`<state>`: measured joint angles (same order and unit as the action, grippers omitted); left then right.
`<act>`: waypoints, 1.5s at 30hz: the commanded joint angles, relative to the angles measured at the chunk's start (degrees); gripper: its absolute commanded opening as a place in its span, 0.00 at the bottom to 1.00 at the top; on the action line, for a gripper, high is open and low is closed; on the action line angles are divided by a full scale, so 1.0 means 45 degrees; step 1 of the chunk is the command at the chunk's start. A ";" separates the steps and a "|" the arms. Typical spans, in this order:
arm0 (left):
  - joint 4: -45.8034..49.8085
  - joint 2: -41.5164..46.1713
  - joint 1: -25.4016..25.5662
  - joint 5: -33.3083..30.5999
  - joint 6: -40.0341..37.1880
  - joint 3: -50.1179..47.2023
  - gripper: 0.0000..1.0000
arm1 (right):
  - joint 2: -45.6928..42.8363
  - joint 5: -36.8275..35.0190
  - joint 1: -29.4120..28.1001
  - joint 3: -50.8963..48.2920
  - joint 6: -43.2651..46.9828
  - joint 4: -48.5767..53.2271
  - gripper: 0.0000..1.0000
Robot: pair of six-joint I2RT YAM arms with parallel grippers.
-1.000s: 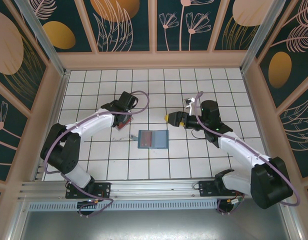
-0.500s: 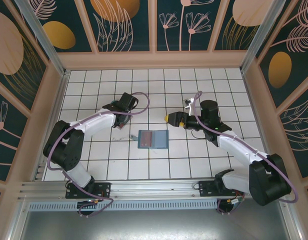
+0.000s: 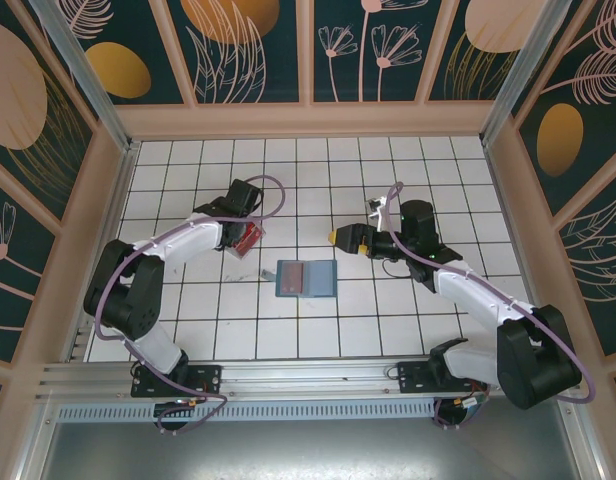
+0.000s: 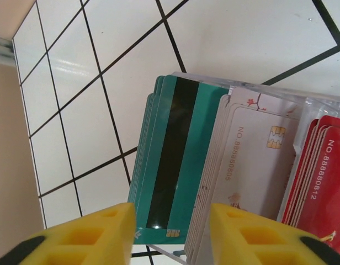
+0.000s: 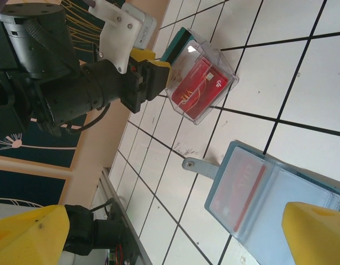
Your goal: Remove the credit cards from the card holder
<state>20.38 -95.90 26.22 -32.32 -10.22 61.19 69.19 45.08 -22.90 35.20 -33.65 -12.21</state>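
Top view: the card holder (image 3: 306, 277) lies open, blue-grey inside up, at the middle of the white tiled floor (image 3: 188, 160). The left gripper (image 3: 238, 230) hangs by a clear box (image 3: 252, 239) to the holder's far left. The right gripper (image 3: 340, 238) hovers to its far right.

Left wrist view: the left gripper (image 4: 170, 234), its yellow fingers (image 4: 81, 237) parted and empty, sits above the box. The box holds the credit cards (image 4: 170, 160) in three upright stacks. The teal stack shows a black magnetic stripe. The pale stack bears a chip and what appears to read "NO. 88888805". The red stack is marked "NO. 88888812".

Right wrist view: the right gripper (image 5: 173, 232) is spread wide, holding nothing. Between its fingers lies the card holder (image 5: 269, 199), with a red card (image 5: 242, 185) in its left pocket and a small tab (image 5: 195, 164) jutting from that side.
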 commanded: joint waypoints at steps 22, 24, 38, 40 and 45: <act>0.0738 0.3319 0.0014 0.8444 0.7883 -0.0281 0.51 | 0.3120 -0.3720 -0.1547 0.0451 -0.0011 0.2109 0.22; 0.0381 0.3632 0.0019 0.8803 0.8531 -0.0792 0.51 | 0.3318 -0.3906 -0.1694 0.0335 -0.0042 0.2133 0.19; -0.2162 0.4699 0.0734 1.0213 1.1519 -0.4171 0.51 | 0.4791 -0.4794 -0.2566 0.0146 -0.0447 0.2049 0.12; -0.2302 0.4699 0.0983 1.0138 1.1749 -0.4306 0.51 | 0.4795 -0.4999 -0.2583 0.0117 -0.0481 0.2143 0.12; -0.2473 0.4463 0.1543 0.9921 1.2033 -0.4281 0.51 | 0.4393 -0.5230 -0.2583 0.0105 -0.0472 0.2492 0.12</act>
<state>11.73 -75.96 32.14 12.21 41.78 42.15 90.26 23.55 -34.15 36.21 -35.07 -2.87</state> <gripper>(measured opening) 0.509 0.122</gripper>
